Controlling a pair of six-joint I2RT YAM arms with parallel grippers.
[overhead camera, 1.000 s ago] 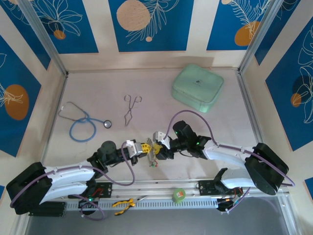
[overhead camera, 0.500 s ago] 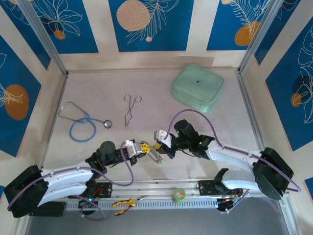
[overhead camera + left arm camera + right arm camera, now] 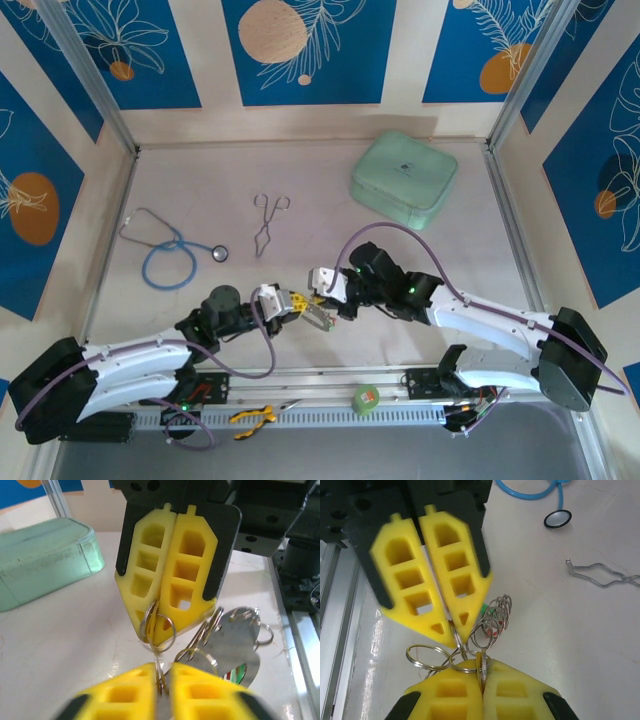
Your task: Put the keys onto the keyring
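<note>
The keyring [image 3: 465,655] is a bunch of linked silvery loops held between both grippers well above the table [image 3: 420,250]. In the right wrist view my right gripper [image 3: 481,669] is shut on one loop, and the left gripper [image 3: 456,636] pinches a neighbouring loop from above. In the left wrist view my left gripper [image 3: 163,674] is shut on a thin loop [image 3: 158,626], opposite the right gripper [image 3: 159,632]. A flat silver tag [image 3: 235,647] hangs beside it. Green and red key heads [image 3: 492,622] show behind the loops. From above, the bunch [image 3: 316,313] hangs between the left gripper [image 3: 292,303] and right gripper [image 3: 324,292].
Steel forceps [image 3: 267,222] and a blue-tubed stethoscope [image 3: 170,250] lie at the mid-left of the table. A mint-green case [image 3: 404,178] sits at the back right. A green tape roll [image 3: 366,399] and yellow pliers [image 3: 252,416] rest on the front rail.
The right arm has stretched out, its rear link swinging right. The right gripper has shut on the bunch.
</note>
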